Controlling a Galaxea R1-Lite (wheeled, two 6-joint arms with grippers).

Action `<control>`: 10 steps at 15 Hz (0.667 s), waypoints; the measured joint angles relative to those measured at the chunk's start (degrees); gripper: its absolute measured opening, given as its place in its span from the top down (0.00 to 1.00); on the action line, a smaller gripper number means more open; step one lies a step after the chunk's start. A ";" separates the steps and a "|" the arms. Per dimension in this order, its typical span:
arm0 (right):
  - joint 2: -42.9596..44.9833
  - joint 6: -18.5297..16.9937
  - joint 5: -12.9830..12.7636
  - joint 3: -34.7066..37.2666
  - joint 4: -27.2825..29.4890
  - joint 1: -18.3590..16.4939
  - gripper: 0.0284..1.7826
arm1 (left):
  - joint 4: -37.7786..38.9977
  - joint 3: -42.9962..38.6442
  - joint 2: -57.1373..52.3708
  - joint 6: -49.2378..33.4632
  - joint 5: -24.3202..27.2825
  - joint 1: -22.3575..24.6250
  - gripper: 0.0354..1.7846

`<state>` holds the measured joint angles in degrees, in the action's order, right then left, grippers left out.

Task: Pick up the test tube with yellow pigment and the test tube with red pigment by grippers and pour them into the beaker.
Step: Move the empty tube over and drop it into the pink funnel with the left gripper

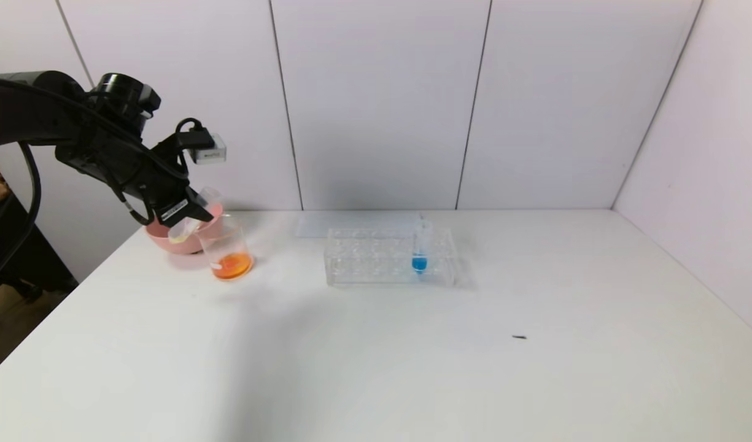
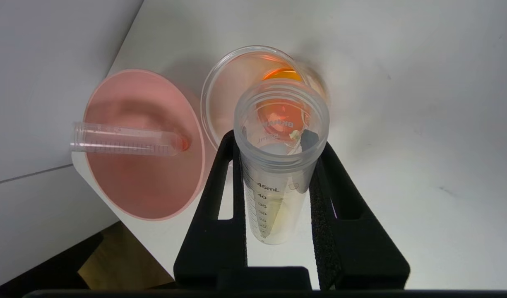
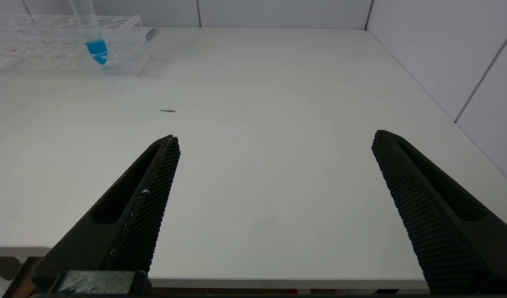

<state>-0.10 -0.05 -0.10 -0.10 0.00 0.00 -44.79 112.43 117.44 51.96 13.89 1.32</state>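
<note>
My left gripper (image 1: 188, 216) is shut on the test tube with yellow pigment (image 1: 194, 215), held tilted above the beaker (image 1: 228, 248) at the table's far left. In the left wrist view the gripper (image 2: 278, 142) clamps the tube (image 2: 274, 194), which holds a little pale yellow liquid, with its open mouth over the beaker (image 2: 220, 82). The beaker holds orange liquid. The test tube with red pigment (image 2: 125, 140) lies on its side in the pink bowl (image 2: 141, 190), with only a red trace at its tip. My right gripper (image 3: 274, 138) is open and empty above the table's near edge.
The pink bowl (image 1: 161, 234) stands just behind the beaker, near the table's left edge. A clear tube rack (image 1: 376, 258) holding a blue-liquid tube (image 1: 419, 258) stands at the middle back and also shows in the right wrist view (image 3: 50, 58). A small dark speck (image 1: 519, 337) lies on the table.
</note>
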 joint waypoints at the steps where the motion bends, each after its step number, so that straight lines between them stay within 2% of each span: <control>1: 0.00 0.00 0.00 0.00 0.00 0.00 0.05 | 0.06 -0.33 -0.39 -1.46 0.69 0.33 0.76; 5: 0.00 0.02 0.00 0.00 0.00 0.00 0.05 | 5.05 -3.95 -2.51 -4.91 1.68 1.90 0.76; 10: 0.00 0.02 0.00 0.00 0.00 0.00 0.05 | 21.67 -13.07 -5.90 -16.90 1.88 3.01 0.76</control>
<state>-0.10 -0.02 -0.10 -0.10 0.00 0.00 -23.11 99.37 111.54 35.06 15.76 4.33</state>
